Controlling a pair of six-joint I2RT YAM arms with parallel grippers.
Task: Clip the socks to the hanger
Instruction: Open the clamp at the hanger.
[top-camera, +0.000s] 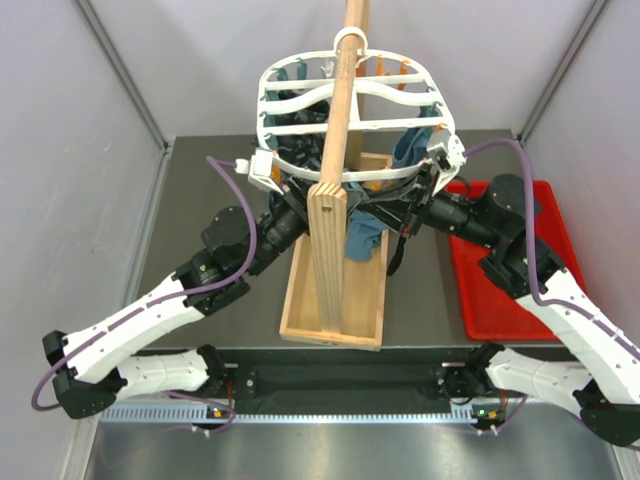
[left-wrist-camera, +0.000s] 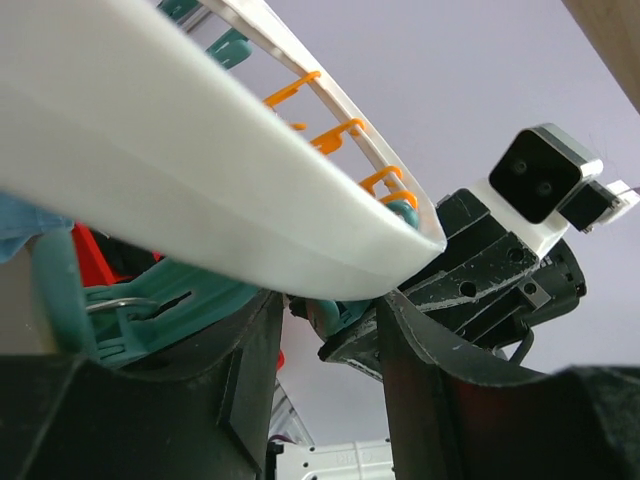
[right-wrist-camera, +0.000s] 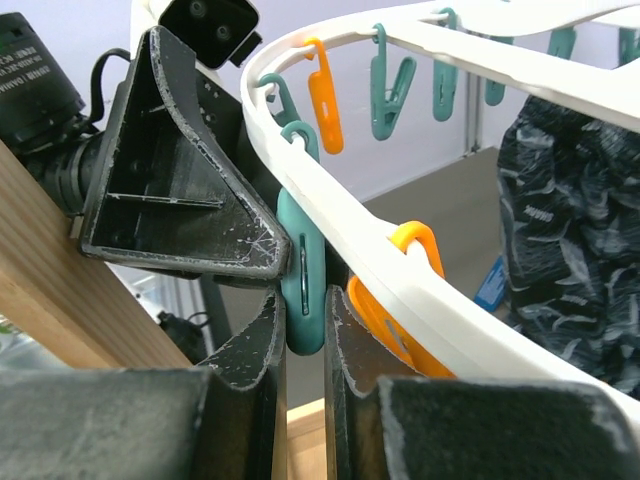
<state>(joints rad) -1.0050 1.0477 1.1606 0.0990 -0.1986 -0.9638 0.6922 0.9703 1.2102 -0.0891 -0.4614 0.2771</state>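
Observation:
The white oval hanger (top-camera: 352, 98) hangs on the wooden pole (top-camera: 338, 140), with orange and teal clothespins along its rim. My right gripper (right-wrist-camera: 305, 322) is shut on a teal clothespin (right-wrist-camera: 302, 270) hanging from the hanger rim (right-wrist-camera: 420, 230); in the top view it sits under the hanger's right side (top-camera: 420, 192). My left gripper (left-wrist-camera: 330, 312) is open just below the hanger rim (left-wrist-camera: 200, 170), a teal clothespin between its fingers, and faces the right gripper's body (left-wrist-camera: 480, 270). A slim black strip (top-camera: 394, 252), apparently a sock, hangs below the right gripper.
The pole stands in a wooden tray-like base (top-camera: 300, 300) between the arms. A red tray (top-camera: 480, 290) lies at the right. A dark patterned cloth (right-wrist-camera: 570, 240) and teal-blue cloth (top-camera: 365, 238) hang from the hanger. Grey walls close in both sides.

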